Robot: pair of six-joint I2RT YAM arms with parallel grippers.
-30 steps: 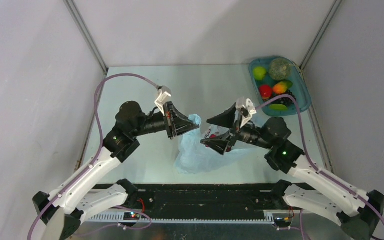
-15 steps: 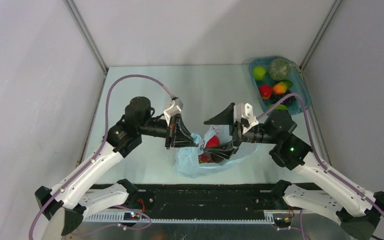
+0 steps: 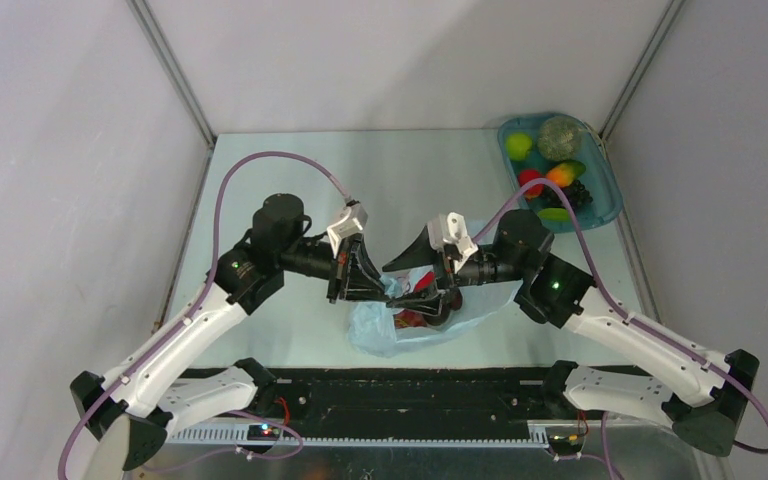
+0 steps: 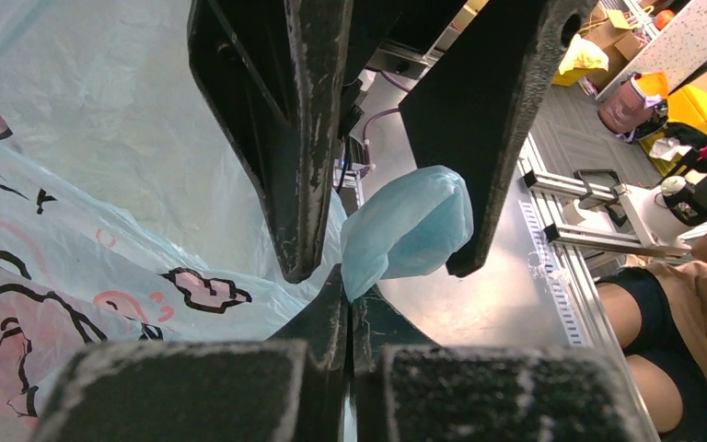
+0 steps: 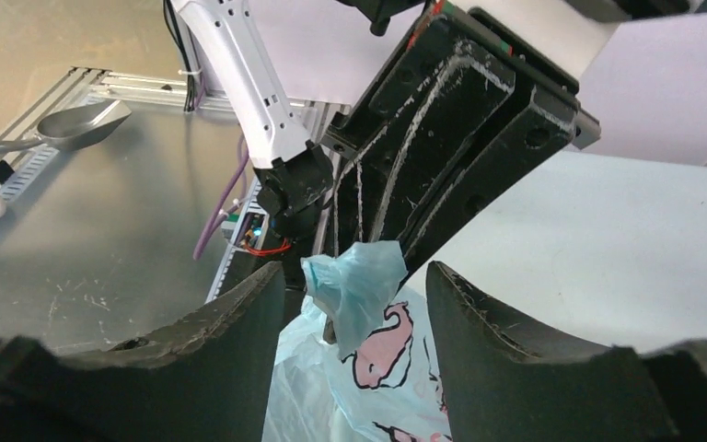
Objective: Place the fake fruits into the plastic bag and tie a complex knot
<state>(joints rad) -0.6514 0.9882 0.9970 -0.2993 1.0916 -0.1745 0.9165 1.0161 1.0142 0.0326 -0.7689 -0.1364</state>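
Left gripper [image 4: 343, 285] is clamping a handle strip [image 4: 410, 226] of the plastic bag [image 3: 385, 332], which is lying on the table [image 3: 290, 170] between the arms, presenting the tip so the right gripper [image 5: 354, 276], jaws parted astride it, can pinch.

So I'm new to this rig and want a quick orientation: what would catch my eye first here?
The two arms nose to nose over the light-blue plastic bag at the table's near middle: the left end effector pinches a bunched tail of its film, and the right end effector straddles that tail, open. Next, the teal tray of fake fruits at the far right corner.
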